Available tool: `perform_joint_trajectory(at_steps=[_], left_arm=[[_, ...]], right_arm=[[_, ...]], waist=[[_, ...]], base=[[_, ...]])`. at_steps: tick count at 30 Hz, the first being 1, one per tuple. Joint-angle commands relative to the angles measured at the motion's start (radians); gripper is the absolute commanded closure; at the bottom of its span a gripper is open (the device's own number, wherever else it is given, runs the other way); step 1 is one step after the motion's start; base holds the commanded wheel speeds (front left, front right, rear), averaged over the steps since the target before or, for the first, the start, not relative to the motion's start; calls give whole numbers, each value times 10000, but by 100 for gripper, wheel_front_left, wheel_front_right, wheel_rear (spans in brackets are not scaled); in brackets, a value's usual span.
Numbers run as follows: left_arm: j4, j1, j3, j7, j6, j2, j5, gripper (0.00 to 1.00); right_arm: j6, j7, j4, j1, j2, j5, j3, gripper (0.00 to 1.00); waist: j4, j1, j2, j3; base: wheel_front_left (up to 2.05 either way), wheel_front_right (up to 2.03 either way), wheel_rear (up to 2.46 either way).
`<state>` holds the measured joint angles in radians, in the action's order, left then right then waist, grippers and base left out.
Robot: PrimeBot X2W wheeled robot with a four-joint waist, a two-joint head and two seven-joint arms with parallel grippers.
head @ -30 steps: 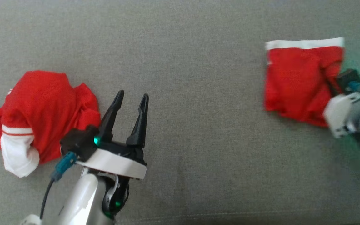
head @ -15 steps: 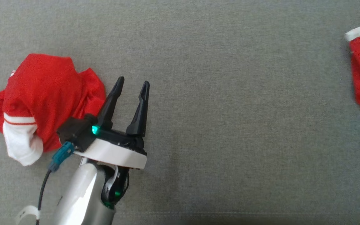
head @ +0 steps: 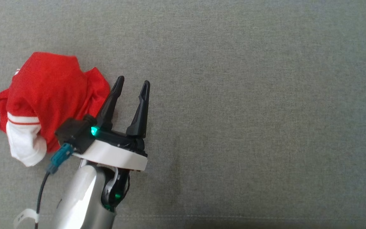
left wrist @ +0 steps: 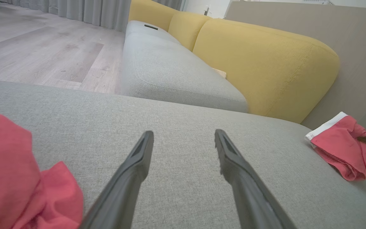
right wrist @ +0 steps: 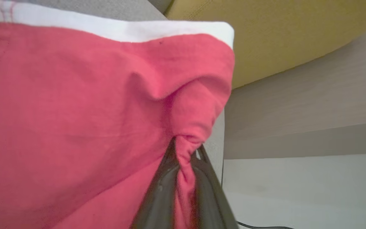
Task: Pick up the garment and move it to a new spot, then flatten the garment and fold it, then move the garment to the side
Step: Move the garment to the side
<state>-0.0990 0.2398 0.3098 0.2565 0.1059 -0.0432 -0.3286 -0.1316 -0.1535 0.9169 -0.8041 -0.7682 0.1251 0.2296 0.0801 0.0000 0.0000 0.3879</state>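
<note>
Between right pincer [right wrist: 185, 146] tips: bunched edge of red garment [right wrist: 75, 111], gripped tight.

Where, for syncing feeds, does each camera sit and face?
Head view: on the head, facing down onto the grey fabric sofa cushion; its open left tool shows beside a crumpled red-and-white cloth jersey.
Left wrist view: on the left wrist, facing along that tool across the cushion toward a yellow padded backrest.
Right wrist view: on the right wrist, facing along the right tool, shut on a folded red cloth garment with a white band.
Shared: both wrist views show that garment and backrest.
</note>
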Motion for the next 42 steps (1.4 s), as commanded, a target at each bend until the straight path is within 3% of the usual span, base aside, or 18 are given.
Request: perform_joint_trajectory(at_steps=[1, 2, 3, 12, 18, 27, 33, 42], left_arm=[[285, 170, -355, 53, 29, -70, -4, 0], [272, 159, -362, 53, 32, -70, 5, 0], [257, 149, -370, 53, 34, -70, 12, 0], [132, -85, -458, 53, 50, -70, 63, 0], [277, -356, -788, 53, -21, -70, 60, 0], [611, -931, -1309, 53, -101, -70, 172, 0], [610, -1451, -1431, 53, -156, -70, 97, 0], [518, -2301, -1448, 53, -173, -70, 93, 0]], right_arm=[[9, -73, -289, 398, -276, 110, -204, 100], [9, -122, -358, 458, -210, 194, -358, 23], [9, -156, -438, 505, -135, 257, -565, 0], [9, -383, -1777, 1135, 1143, 633, -2107, 0], [9, 803, -3765, 1659, 3232, -221, -2792, 0], [9, 2715, -6748, 3670, 6188, -1656, -2884, 0], [9, 3726, -7330, 5431, 7030, -2062, -2565, 0], [9, 4143, -7433, 7115, 7176, -2895, -2197, 0]], waist=[[-20, 0, 0, -26], [-31, 0, 0, -44], [-44, 0, 0, -65], [-200, 0, 0, -768], [-309, 0, 0, -1607], [-401, 0, 0, -2751], [-401, 0, 0, -3351], [-432, 0, 0, -3861]], base=[[0, 0, 0], [0, 0, 0], [0, 0, 0], [0, 0, 0], [0, 0, 0], [0, 0, 0], [0, 0, 0], [0, 0, 0]])
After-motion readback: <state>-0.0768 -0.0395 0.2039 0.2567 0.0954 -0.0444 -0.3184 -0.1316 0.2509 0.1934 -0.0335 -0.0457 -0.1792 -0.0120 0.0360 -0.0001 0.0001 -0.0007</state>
